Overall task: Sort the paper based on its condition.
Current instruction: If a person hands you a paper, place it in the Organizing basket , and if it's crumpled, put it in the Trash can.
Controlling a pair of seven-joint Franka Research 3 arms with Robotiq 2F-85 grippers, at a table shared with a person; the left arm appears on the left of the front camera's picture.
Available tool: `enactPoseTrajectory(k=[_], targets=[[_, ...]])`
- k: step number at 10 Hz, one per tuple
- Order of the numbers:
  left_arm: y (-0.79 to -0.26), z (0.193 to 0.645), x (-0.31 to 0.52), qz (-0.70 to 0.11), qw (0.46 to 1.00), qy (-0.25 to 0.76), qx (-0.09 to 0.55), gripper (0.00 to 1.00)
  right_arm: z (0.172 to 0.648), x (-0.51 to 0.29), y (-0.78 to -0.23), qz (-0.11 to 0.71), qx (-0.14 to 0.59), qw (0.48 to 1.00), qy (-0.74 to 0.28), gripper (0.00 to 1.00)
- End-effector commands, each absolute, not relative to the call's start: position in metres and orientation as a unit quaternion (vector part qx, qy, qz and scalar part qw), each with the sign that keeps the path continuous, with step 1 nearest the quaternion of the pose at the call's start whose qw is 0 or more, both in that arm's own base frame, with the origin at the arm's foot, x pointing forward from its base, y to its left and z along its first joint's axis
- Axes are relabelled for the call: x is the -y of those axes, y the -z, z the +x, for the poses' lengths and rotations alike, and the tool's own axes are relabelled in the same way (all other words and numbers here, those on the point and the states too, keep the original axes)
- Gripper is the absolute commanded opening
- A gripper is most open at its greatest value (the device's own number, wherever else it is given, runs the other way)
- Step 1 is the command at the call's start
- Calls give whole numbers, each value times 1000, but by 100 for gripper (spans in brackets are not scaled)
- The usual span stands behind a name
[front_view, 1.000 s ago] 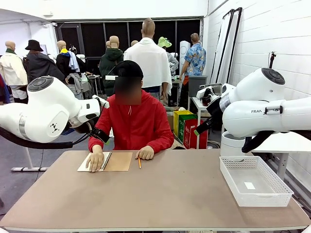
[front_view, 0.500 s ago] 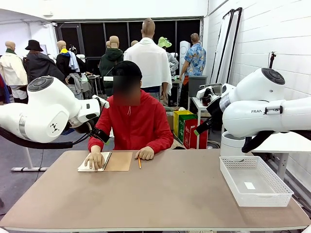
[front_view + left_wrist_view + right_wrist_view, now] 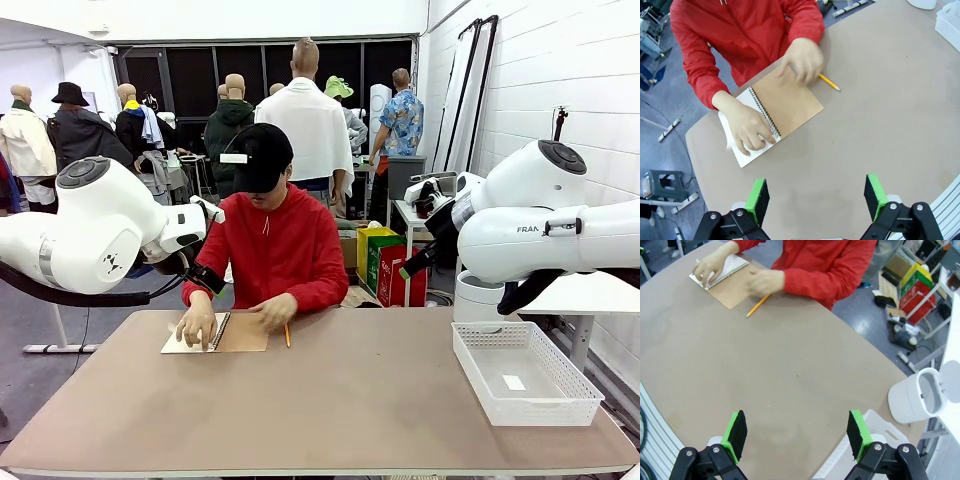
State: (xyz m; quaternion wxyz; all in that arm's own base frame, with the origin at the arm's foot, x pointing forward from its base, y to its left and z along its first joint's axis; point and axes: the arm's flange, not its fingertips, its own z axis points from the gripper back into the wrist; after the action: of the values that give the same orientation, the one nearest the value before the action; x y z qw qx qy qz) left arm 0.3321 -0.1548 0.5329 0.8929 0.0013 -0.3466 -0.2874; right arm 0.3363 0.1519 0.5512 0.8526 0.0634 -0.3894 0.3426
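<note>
Holds the left hand [image 3: 816, 192] wide open, high above the tabletop [image 3: 880, 130], with nothing between the green pads [image 3: 758, 197]. Looks down at a slant past them onto a notebook [image 3: 792, 100] with a brown cover, lying toward the far edge, right in front of the person [image 3: 745, 35] in the red jacket. Finds the paper [image 3: 737, 152] there: white, on the side of the spiral binding away from the brown cover, pressed flat under the person's right hand [image 3: 752, 127]; cannot tell whether loose or bound in. Catches the person's left hand [image 3: 802, 60] blurred over the far part of the brown cover, and just beside it a yellow pencil [image 3: 829, 82] lying flat on the tabletop next to the notebook. Spreads the right hand [image 3: 796, 432] fully open too, empty, well above bare tabletop on the other side, with the notebook and paper far off at the top of that wrist view. Carries the left arm [image 3: 90, 235] and the right arm [image 3: 540, 230] raised at either side in the front view. Picks out a white mesh basket [image 3: 540, 410] near the robot's right edge of the tabletop, well apart from the notebook, with a small white scrap [image 3: 513, 382] on its floor.
</note>
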Motion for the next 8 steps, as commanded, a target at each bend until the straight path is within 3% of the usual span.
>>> enactPoseTrajectory(k=[1, 8], targets=[[-533, 332, 155, 2, 893, 287, 346, 100, 336, -151, -550, 65, 388, 853, -342, 100], [-533, 332, 155, 2, 893, 287, 346, 100, 336, -151, -550, 65, 388, 853, -342, 100]])
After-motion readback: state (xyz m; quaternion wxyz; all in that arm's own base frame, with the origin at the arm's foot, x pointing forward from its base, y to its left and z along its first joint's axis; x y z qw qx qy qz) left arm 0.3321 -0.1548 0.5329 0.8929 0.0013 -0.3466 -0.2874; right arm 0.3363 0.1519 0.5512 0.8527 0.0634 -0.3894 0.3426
